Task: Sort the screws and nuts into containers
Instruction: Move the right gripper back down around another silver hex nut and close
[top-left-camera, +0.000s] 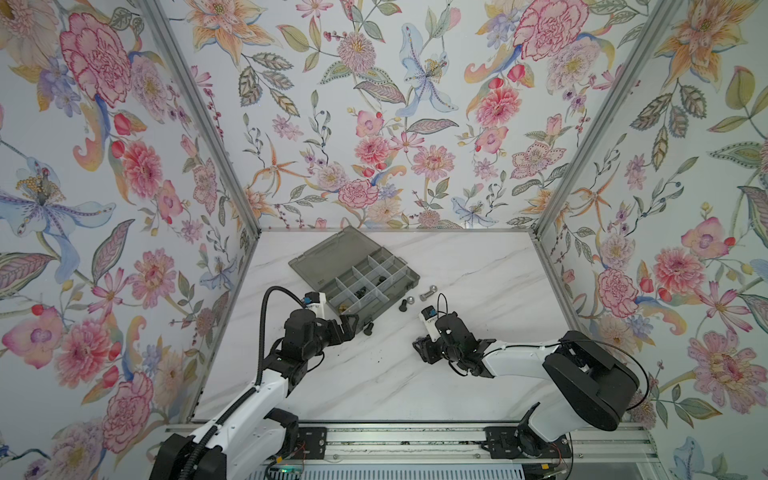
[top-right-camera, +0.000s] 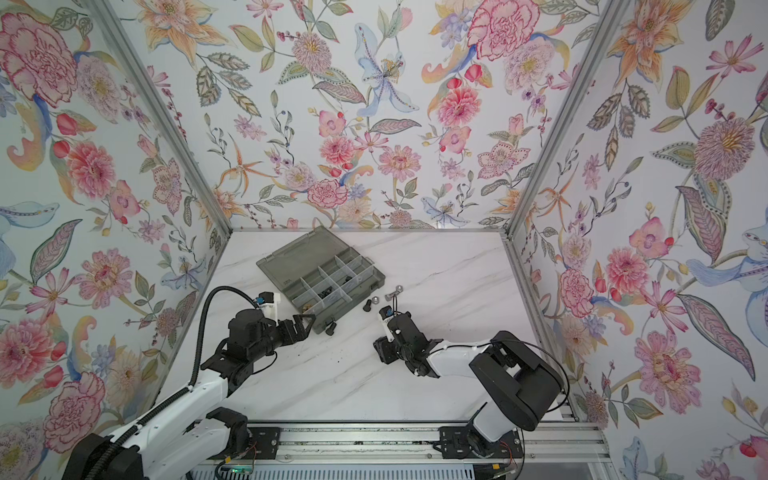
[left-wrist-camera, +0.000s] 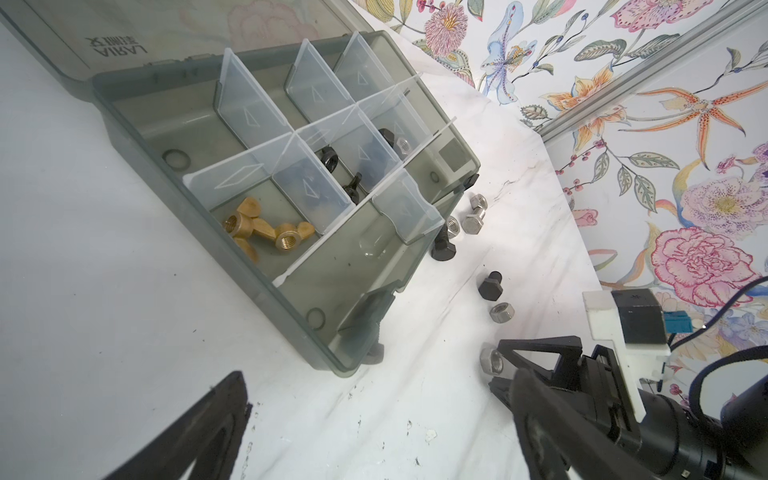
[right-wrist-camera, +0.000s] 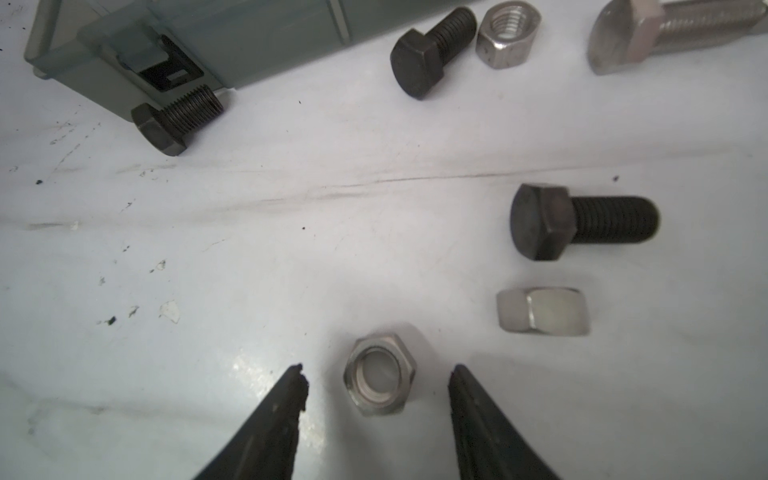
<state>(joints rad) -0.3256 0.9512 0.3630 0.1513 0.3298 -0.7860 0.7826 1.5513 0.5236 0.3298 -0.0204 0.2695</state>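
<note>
One silver nut (right-wrist-camera: 379, 376) is bracketed, untouched, by the parted right end effector (right-wrist-camera: 378, 370), with three black screws (right-wrist-camera: 582, 222), three more nuts (right-wrist-camera: 542, 311) and one silver screw (right-wrist-camera: 648, 33) beyond it; the left end effector (left-wrist-camera: 376, 374) is spread beside the containers (left-wrist-camera: 124, 124).

Smoky-grey translucent plastic organizer box (top-left-camera: 392, 298) sits rear-centre on white marble table (top-left-camera: 374, 374), brass wing nuts (left-wrist-camera: 266, 232) in one compartment, black hex-head bolts (right-wrist-camera: 582, 220) and silver hex nuts (right-wrist-camera: 542, 311) loose right of and before it.
</note>
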